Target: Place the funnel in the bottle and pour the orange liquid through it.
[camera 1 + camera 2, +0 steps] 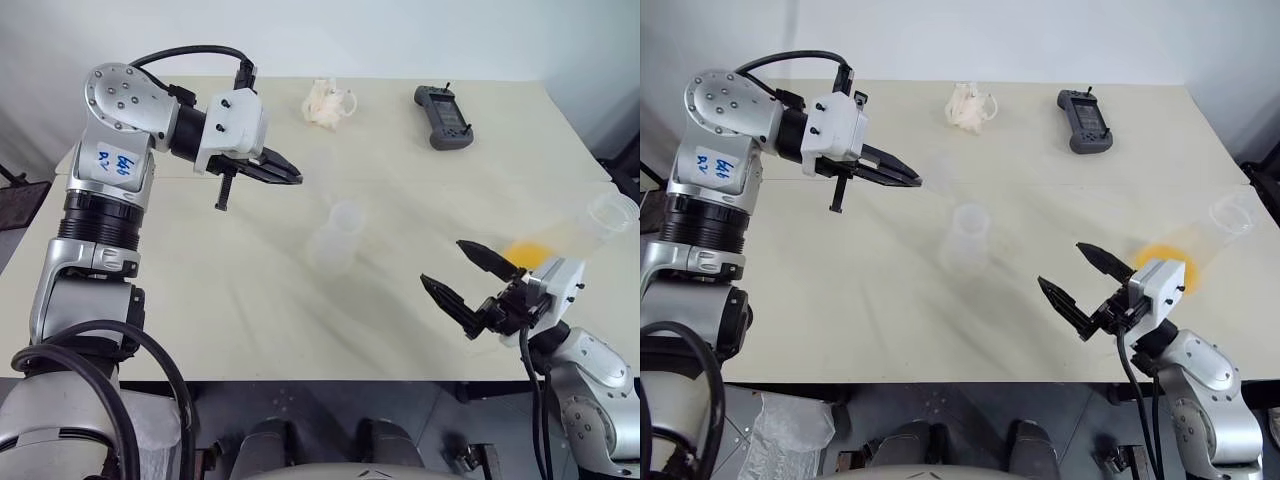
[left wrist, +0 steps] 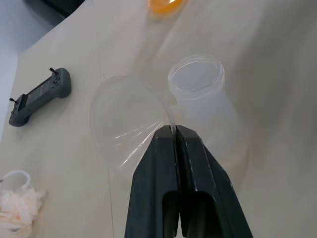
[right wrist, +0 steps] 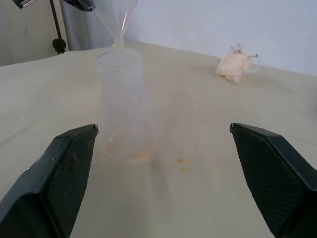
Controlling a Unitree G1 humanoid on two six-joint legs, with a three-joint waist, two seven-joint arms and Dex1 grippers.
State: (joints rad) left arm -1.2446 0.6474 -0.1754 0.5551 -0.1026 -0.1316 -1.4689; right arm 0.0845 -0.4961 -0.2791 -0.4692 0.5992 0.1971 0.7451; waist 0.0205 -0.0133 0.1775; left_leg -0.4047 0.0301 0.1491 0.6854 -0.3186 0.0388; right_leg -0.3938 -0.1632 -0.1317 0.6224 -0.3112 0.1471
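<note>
funnel, clear thin plastic and cone-shaped, is pinched by its rim in the left fingers, up at ten o'clock of the bottle mid tabletop. it should go in stem down, straight and slow. right fingers spread, holding nothing.

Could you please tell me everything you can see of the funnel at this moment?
The funnel is clear, colourless plastic: a wide, thin-walled cone narrowing to a slim stem. The left gripper holds it in the air, its black fingers shut on it at the wide rim of the cone. It hangs tilted, just above and beside the open mouth of the bottle, its stem not yet inside. Nothing else touches it, and it looks empty.
</note>
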